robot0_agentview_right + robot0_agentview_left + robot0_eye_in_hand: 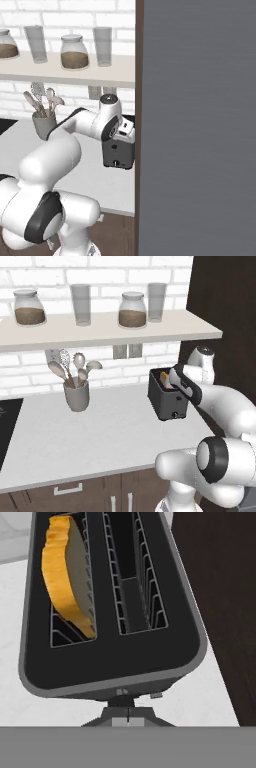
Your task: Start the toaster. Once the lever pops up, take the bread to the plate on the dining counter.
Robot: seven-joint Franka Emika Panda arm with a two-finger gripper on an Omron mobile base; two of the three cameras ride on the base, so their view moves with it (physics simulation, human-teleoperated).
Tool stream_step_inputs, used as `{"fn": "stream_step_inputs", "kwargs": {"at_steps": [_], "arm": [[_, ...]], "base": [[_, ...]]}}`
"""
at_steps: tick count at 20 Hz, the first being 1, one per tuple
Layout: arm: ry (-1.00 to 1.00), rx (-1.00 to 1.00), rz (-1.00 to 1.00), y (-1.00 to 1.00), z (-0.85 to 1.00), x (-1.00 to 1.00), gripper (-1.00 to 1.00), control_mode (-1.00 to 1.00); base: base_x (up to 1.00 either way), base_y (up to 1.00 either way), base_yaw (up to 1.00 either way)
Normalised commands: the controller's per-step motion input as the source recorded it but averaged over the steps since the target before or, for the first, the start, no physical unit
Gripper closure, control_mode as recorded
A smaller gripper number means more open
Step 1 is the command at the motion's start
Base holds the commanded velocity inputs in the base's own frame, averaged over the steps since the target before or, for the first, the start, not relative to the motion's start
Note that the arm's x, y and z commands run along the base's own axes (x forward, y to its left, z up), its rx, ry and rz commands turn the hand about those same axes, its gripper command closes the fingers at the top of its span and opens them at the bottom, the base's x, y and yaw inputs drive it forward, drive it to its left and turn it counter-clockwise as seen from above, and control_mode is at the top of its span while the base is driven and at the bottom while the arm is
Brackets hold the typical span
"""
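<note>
The dark toaster point(167, 402) point(117, 154) stands on the pale counter point(100, 431) next to a dark cabinet. A golden slice of bread point(67, 572) point(164, 378) stands upright in the left slot of the toaster point(115, 667); the other slot is empty. My gripper point(128, 716) is shut, with its tips pressed together and nothing between them. It hangs just over the toaster's narrow front end, right by the small lever there. The plate and the dining counter are out of view.
A grey utensil holder point(77, 395) point(44, 123) with spoons stands to the toaster's left. A shelf point(100, 332) with jars and glasses runs above. A dark tall cabinet point(225, 306) rises at the toaster's right, and its grey side point(200, 125) blocks the right base view. A black cooktop point(7, 423) lies far left.
</note>
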Motion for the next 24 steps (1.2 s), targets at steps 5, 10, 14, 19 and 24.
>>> {"fn": "stream_step_inputs", "kwargs": {"at_steps": [5,10,14,19,24], "arm": [[-0.03,0.00,0.00,0.00,0.00,-0.29,1.00,-1.00],[-0.02,0.00,0.00,0.00,-0.01,0.00,1.00,-1.00],[-0.03,0.00,0.00,0.00,-0.03,0.02,1.00,-1.00],[-0.01,0.00,0.00,0.02,0.00,0.10,1.00,-1.00],[0.00,0.00,0.00,0.03,0.00,0.16,1.00,-1.00]], "base": [[0.00,0.00,0.00],[0.00,0.00,0.00],[0.00,0.00,0.00],[0.00,0.00,0.00],[0.00,0.00,0.00]]}}
